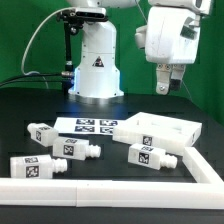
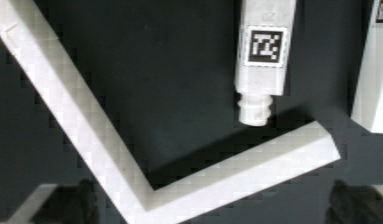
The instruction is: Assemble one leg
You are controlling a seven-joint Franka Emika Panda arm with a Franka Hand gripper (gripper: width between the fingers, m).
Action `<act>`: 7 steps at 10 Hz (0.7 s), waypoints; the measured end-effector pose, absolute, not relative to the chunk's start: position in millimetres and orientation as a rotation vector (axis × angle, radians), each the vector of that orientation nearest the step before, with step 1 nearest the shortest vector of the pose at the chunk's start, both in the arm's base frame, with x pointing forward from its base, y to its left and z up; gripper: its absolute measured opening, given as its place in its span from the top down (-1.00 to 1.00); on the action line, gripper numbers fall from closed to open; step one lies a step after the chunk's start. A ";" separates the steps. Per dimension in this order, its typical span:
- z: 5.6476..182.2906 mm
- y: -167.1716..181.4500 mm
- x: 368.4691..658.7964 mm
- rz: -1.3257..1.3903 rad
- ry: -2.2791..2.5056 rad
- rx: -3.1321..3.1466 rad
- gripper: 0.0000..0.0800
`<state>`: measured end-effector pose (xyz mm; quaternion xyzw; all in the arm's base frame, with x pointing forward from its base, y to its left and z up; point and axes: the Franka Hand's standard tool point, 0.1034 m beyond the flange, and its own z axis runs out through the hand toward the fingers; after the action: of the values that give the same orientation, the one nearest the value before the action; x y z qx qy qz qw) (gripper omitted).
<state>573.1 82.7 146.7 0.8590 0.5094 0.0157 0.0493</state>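
Note:
Four white legs with black-and-white tags lie on the black table: one [image 1: 145,155] near the exterior view's right, and three more to the left [image 1: 42,132], [image 1: 75,148], [image 1: 40,167]. My gripper [image 1: 165,86] hangs high above the table's right part, open and empty. In the wrist view one leg [image 2: 262,50] lies lengthwise with its narrow stub end [image 2: 255,108] pointing toward the corner of a white L-shaped rail [image 2: 99,120]. My gripper [image 2: 209,206] shows only as two dark fingertips [image 2: 63,205] set wide apart, well above that corner.
A large white tray-like panel [image 1: 160,128] lies at the back right, next to the marker board [image 1: 90,125]. The white rail [image 1: 100,188] runs along the front and up the right side [image 1: 198,162]. The robot base [image 1: 95,65] stands behind. A white part edge [image 2: 374,90] shows beside the leg.

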 end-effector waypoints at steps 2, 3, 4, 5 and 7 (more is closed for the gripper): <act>146.8 82.7 573.1 0.048 1.552 2.617 -0.63; 146.5 82.7 573.0 0.048 1.551 2.619 -0.63; 145.7 82.6 572.7 0.046 1.551 2.619 -0.63; 143.3 81.7 574.1 0.070 1.554 2.616 -0.63; 113.7 75.1 566.0 0.158 1.549 2.620 -0.63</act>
<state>566.0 75.1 113.7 0.8586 0.5079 0.0517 0.0470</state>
